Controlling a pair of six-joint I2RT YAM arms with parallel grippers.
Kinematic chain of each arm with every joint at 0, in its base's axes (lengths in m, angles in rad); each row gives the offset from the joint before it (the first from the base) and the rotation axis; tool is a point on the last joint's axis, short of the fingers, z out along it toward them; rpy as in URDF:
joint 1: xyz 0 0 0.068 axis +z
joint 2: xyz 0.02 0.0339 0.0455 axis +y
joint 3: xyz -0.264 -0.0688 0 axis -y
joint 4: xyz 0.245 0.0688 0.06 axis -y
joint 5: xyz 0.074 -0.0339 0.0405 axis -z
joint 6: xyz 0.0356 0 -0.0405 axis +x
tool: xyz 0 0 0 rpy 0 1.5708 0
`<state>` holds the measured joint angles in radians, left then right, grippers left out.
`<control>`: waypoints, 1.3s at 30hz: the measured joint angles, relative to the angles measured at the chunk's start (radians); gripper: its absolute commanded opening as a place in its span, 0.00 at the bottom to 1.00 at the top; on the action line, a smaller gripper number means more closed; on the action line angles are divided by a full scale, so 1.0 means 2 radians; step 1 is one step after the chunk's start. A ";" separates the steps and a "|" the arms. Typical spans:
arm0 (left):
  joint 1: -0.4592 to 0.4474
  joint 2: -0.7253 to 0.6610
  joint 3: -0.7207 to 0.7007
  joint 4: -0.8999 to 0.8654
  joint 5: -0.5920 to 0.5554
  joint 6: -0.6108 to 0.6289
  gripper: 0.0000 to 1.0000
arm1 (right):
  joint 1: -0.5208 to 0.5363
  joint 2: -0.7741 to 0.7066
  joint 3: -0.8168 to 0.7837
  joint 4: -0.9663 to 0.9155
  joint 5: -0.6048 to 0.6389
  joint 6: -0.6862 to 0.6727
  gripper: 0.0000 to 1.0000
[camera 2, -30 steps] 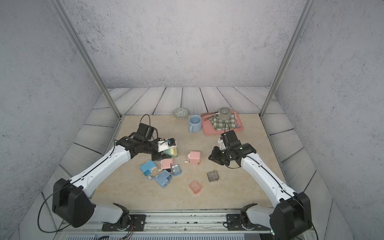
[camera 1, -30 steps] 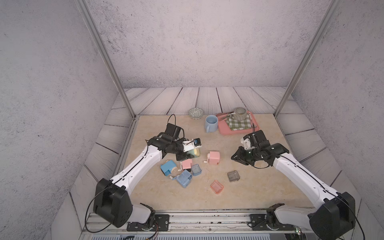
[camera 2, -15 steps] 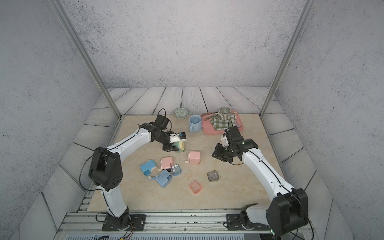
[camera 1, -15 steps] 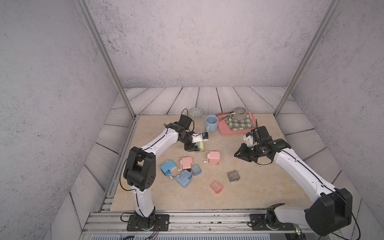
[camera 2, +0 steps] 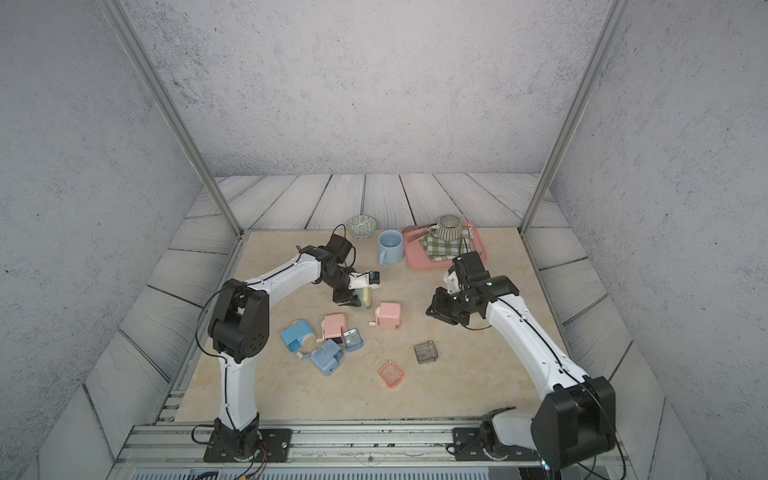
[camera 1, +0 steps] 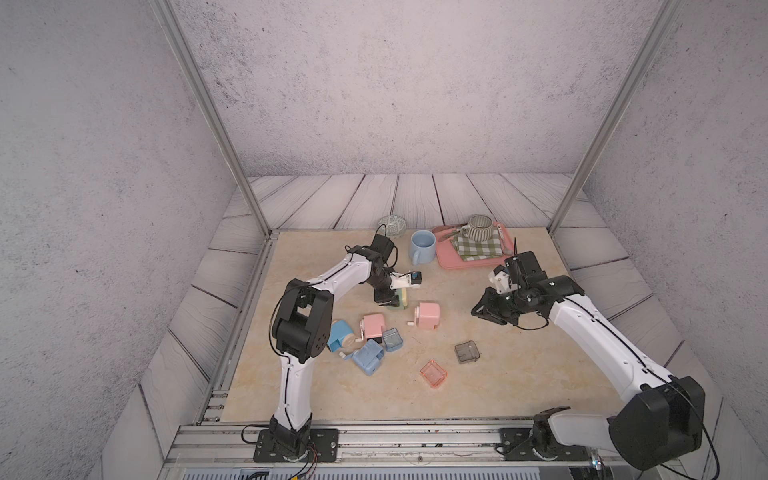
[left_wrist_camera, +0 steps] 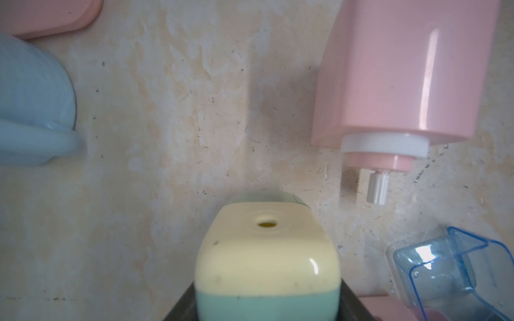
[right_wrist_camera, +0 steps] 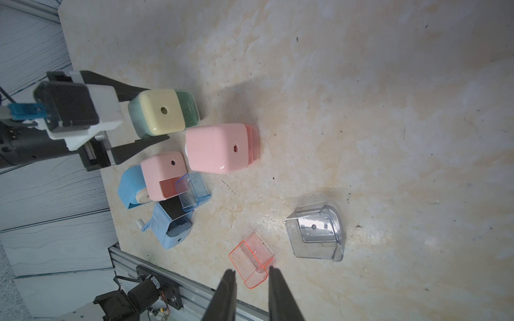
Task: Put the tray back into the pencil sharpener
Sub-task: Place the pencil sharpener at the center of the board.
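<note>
Pinching the green sharpener between its jaws, the left gripper lowers it to set it down. The right gripper hovers narrowly spread, empty. The grey tray and orange tray lie loose, well apart from that sharpener.

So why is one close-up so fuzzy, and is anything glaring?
Left wrist view: the yellow-green sharpener sits very near the lens and looks soft; a glare streak runs down the pink sharpener. Right wrist view: crisp, with the grey tray glinting. In both top views, the frame posts lean outward.
</note>
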<state>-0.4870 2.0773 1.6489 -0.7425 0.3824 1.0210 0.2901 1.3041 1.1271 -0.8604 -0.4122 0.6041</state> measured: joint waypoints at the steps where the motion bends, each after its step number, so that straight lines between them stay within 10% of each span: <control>1: 0.000 0.001 0.001 -0.001 -0.001 0.000 0.27 | -0.001 0.001 0.000 -0.001 0.000 -0.001 0.24; 17: -0.002 0.015 0.012 -0.003 -0.007 -0.013 0.89 | -0.005 0.001 0.003 -0.013 0.000 -0.003 0.24; 27: -0.002 -0.019 0.012 0.004 -0.006 -0.014 0.94 | -0.005 -0.012 0.003 -0.015 0.000 -0.004 0.24; 39: 0.001 -0.294 -0.137 0.086 0.001 -0.145 0.90 | -0.006 -0.016 0.002 -0.016 -0.003 -0.012 0.26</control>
<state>-0.4847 1.4887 1.3750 -0.5701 0.3847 0.7311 0.2790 1.2720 1.1316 -0.8921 -0.4179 0.5797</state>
